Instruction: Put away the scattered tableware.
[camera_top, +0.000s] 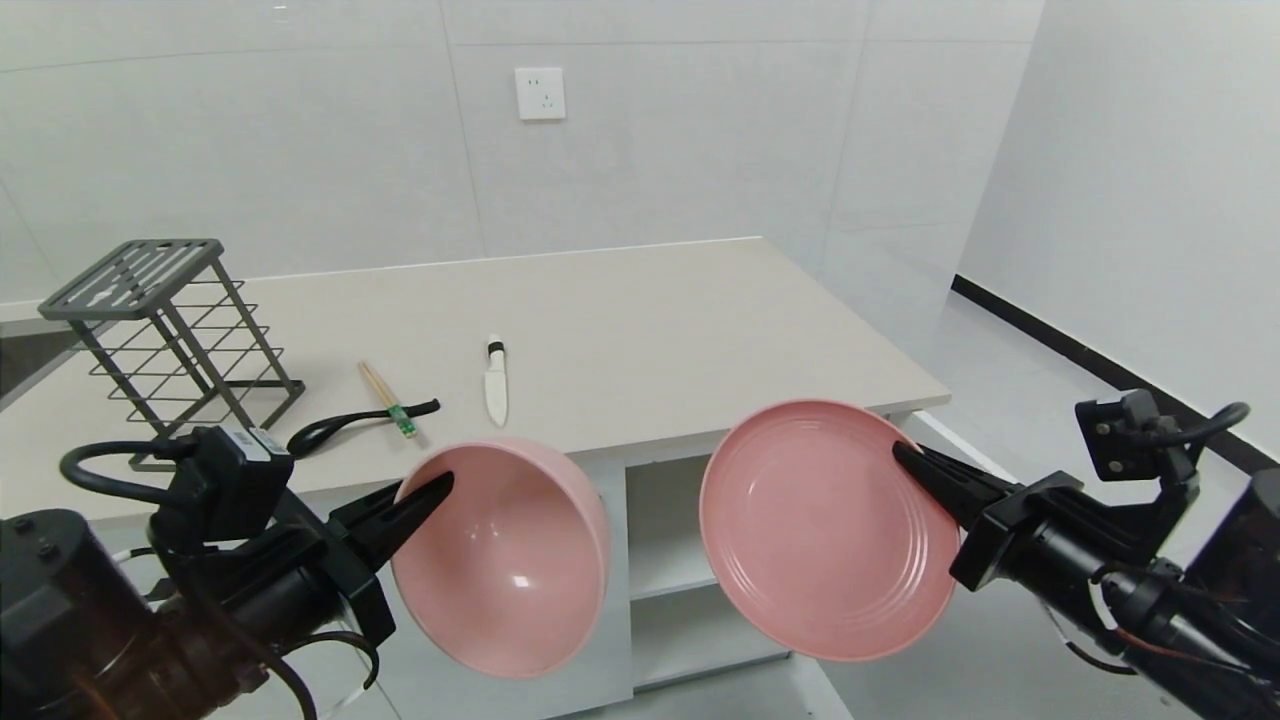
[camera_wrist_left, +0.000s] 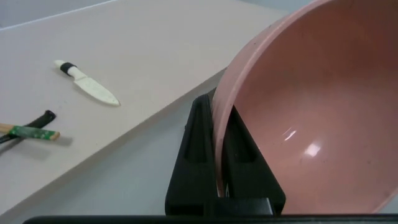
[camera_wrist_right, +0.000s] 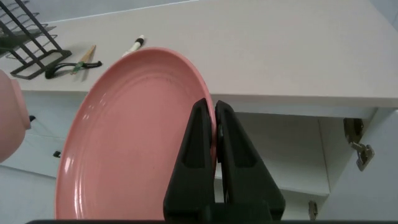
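From the head view, the left gripper (camera_top: 428, 492) was clamped on the rim of a pink bowl (camera_top: 510, 570). It held the bowl on edge in the air just off the front of the counter (camera_top: 650, 320), at six o'clock from a small white knife (camera_top: 495, 380). At three o'clock from the bowl, near it but apart, the right gripper (camera_top: 912, 462) had pinched the rim of a pink plate (camera_top: 815, 530), also tipped up. Between and behind the two dishes stood an open cupboard (camera_top: 665, 575) under the counter. A pair of chopsticks (camera_top: 385, 398) lay at nine o'clock from the knife, crossing a black-handled utensil (camera_top: 350, 425), and a wire rack (camera_top: 170, 330) stood farther out at nine o'clock.

In the left wrist view, the fingers sat one on each side of the bowl's wall, closed tight against it.

In the right wrist view, the fingers were almost together with the plate's edge between them. The cupboard shelves showed beyond, with a door hinge (camera_wrist_right: 356, 147) to one side.

I took the step to be shelving both dishes. It looked best to keep both grips firm, move one arm at a time so the rims never knocked, level each dish before sliding it in, and stay clear of the counter's lip.

I counted one bowl, one plate, one knife, one pair of chopsticks, one black-handled utensil and one rack.
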